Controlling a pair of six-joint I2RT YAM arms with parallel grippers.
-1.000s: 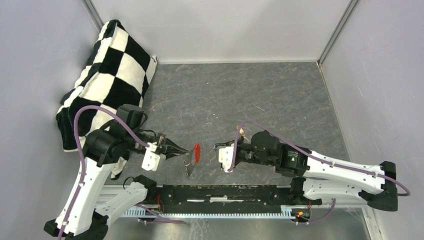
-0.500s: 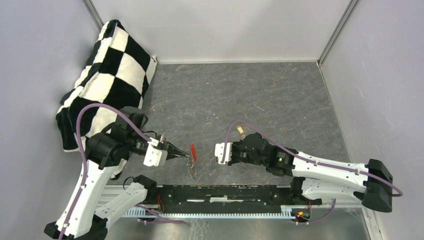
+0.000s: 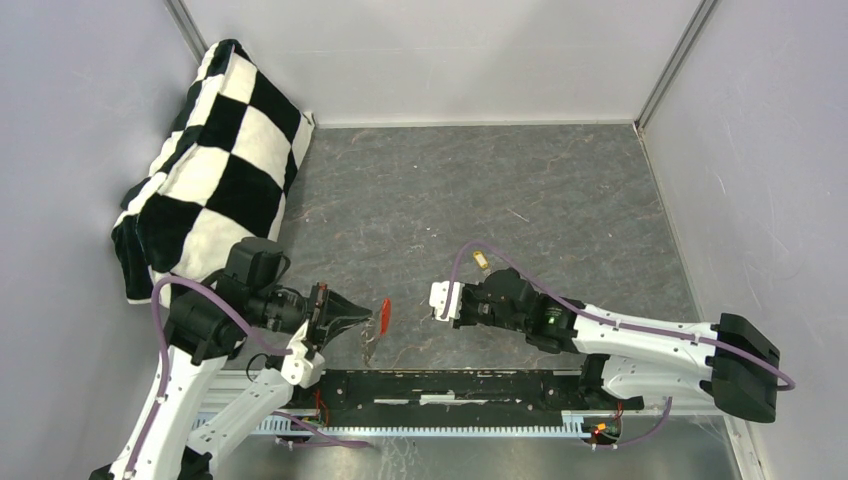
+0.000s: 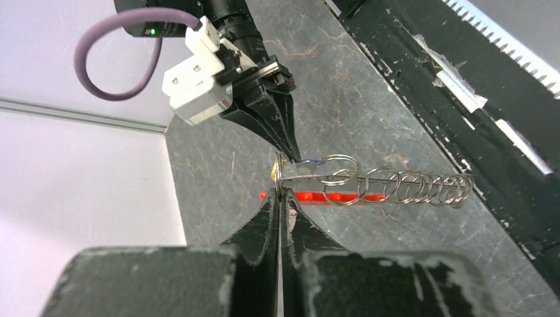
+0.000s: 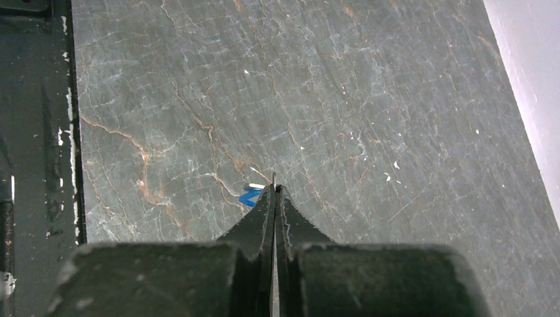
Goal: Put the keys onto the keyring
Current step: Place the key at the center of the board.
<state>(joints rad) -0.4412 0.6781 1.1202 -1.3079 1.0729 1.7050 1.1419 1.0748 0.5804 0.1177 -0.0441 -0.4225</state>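
My left gripper [image 3: 370, 319] [image 4: 280, 195] is shut on a thin wire ring [image 4: 280, 178]. The red keyring [image 3: 384, 312] hangs just past it, edge-on as a red bar in the left wrist view [image 4: 310, 196], with a chain of small metal rings [image 4: 409, 187] alongside. My right gripper [image 3: 410, 305] [image 5: 274, 189] faces it from the right and is shut on the key with the blue cap [image 5: 249, 195]. In the left wrist view its tip [image 4: 290, 153] holds that key [image 4: 309, 160] right by the wire ring. A yellow-capped key [image 3: 481, 260] lies on the floor behind the right arm.
A black-and-white checkered cloth [image 3: 215, 150] lies against the left wall. The black base rail [image 3: 450, 385] runs along the near edge, just below both grippers. Grey walls close in the stone-patterned floor [image 3: 470, 190].
My left wrist has rolled and dropped slightly, turning the red keyring edge-on. My right gripper has moved down closer to the floor.
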